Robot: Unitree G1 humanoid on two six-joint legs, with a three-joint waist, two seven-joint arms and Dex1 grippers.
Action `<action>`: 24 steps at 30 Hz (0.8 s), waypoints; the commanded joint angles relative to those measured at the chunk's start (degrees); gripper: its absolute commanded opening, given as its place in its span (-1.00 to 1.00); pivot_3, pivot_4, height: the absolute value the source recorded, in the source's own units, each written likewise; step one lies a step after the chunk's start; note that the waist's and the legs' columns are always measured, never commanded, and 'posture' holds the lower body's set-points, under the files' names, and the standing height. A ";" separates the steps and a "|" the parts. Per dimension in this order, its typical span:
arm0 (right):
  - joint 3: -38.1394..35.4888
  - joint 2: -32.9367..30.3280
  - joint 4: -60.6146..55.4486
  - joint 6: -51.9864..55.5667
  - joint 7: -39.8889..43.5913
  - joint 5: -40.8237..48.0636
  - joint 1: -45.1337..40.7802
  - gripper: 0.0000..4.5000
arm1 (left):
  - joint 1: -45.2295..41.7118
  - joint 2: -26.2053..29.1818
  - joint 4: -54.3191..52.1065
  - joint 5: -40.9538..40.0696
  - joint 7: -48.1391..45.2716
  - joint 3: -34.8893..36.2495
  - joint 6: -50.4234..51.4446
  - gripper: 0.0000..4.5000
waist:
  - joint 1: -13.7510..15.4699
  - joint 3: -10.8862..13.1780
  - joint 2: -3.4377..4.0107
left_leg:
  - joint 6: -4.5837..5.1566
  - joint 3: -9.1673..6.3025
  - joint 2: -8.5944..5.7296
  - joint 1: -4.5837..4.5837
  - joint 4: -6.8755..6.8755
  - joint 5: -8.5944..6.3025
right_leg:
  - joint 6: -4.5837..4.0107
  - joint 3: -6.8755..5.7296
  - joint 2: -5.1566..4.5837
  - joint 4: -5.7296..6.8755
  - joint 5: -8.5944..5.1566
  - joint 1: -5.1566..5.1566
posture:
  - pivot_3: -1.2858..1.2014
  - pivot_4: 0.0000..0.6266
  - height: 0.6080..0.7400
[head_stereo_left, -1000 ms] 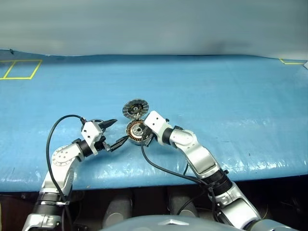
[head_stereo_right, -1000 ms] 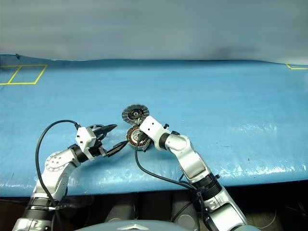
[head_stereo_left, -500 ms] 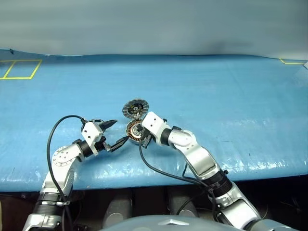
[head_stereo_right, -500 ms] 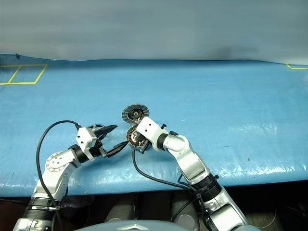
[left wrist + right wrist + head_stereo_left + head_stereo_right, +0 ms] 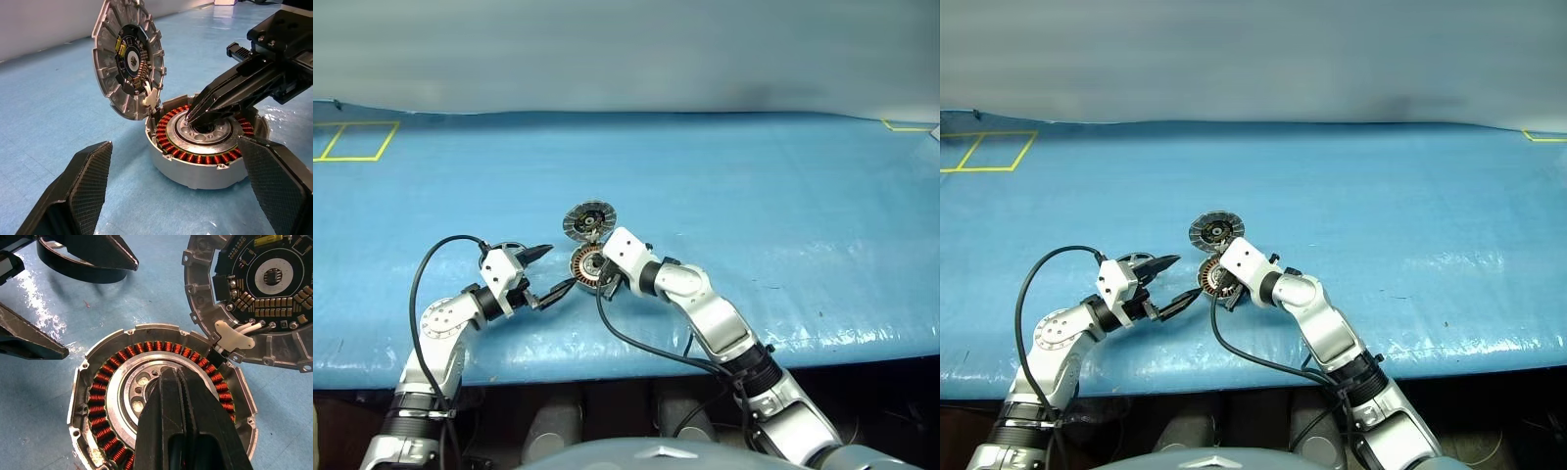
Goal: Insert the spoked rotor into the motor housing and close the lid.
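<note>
Copper windings are showing in a full ring inside the motor housing [image 5: 205, 147], which is sitting on the blue table [image 5: 783, 196] with the lid [image 5: 128, 58] hinged up at its far edge, ribbed inner face exposed. Over the last second almost nothing has shifted: the right hand [image 5: 195, 115] is still pressing its closed fingertips into the grey centre of the housing, only nudging a little, and the left hand [image 5: 546, 267] is staying put with its fingers spread wide and empty, just to the left of the housing. That stillness suggests the seating step is still to come, with lid closing likely after it. The spoked rotor can be made out separately, outside the housing by the left hand; it is not yet seated around the centre. The housing is lying directly beneath the right hand, in contact.
</note>
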 commanded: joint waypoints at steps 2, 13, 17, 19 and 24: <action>-1.69 1.04 2.82 0.99 -0.38 1.54 -0.31 -0.98 | 0.23 -0.20 -1.07 0.10 -0.04 0.07 -0.46 0.98 | -0.01 0.00 0.00 | 0.00 0.00 0.00 0.01 0.01 0.00 | 0.00 0.00 0.00 0.02 0.00 0.01 | 0.03 -0.52 1.00; -0.92 0.11 9.78 4.33 -0.86 0.59 0.90 -0.98 | 0.75 -0.21 -1.35 0.00 0.42 0.08 -0.59 0.98 | 0.10 -0.07 -0.01 | 0.01 0.02 0.00 0.49 0.07 0.01 | -0.14 0.02 0.00 0.04 -0.08 0.45 | 0.03 -0.52 1.00; -0.65 -0.15 10.51 4.13 -0.99 0.41 1.68 -0.98 | 0.70 -0.12 -1.28 -0.05 0.42 0.09 -0.66 0.98 | 0.26 -0.22 -0.07 | 0.01 0.03 0.02 0.79 0.06 0.00 | -0.18 0.03 -0.01 0.04 -0.12 0.53 | 0.03 -0.52 1.00; -0.51 -0.34 10.78 4.26 -1.30 0.23 2.37 -0.98 | 0.58 -0.03 -1.21 -0.06 0.36 0.12 -0.67 0.98 | 0.34 -0.36 -0.10 | 0.01 0.03 0.02 0.80 0.06 0.00 | -0.18 0.03 -0.01 0.04 -0.12 0.55 | 0.03 -0.52 1.00; -0.32 -0.99 11.40 4.27 -1.91 -0.28 3.46 -0.98 | 0.43 0.07 -1.11 -0.05 0.25 0.14 -0.71 0.98 | 0.39 -0.76 -0.12 | 0.01 0.03 0.02 0.86 0.06 0.00 | -0.18 0.03 -0.01 0.04 -0.12 0.60 | 0.03 -0.52 1.00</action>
